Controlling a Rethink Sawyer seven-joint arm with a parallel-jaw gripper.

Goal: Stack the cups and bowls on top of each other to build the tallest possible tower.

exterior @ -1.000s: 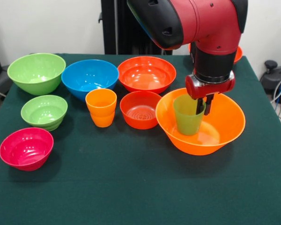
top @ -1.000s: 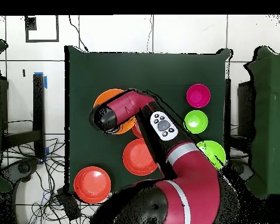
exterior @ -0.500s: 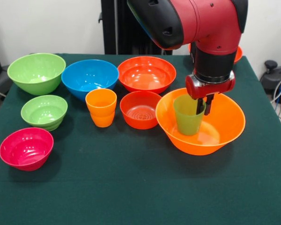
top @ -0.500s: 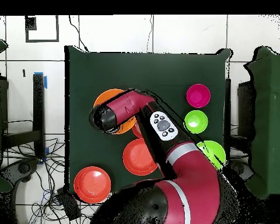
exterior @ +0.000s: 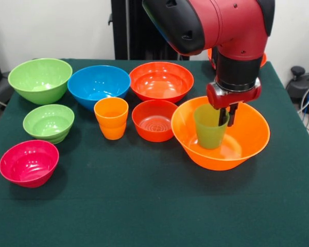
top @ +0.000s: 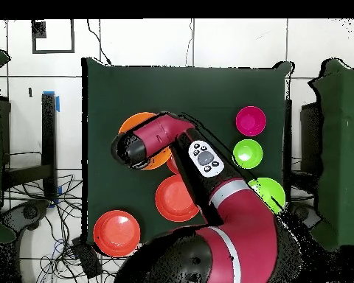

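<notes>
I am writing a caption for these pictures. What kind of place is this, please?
Probably a robotics lab, not a home. A red robot arm works at a table covered in dark green cloth, plastic bowls are laid out like test objects, and loose cables lie on the tiled floor.

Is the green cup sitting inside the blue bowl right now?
No, the green cup stands inside the large orange bowl, with the gripper at its rim.

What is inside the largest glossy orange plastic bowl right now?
A translucent green cup stands upright inside the orange bowl, gripper at its rim. The bowl floor beneath the cup is hidden.
</notes>
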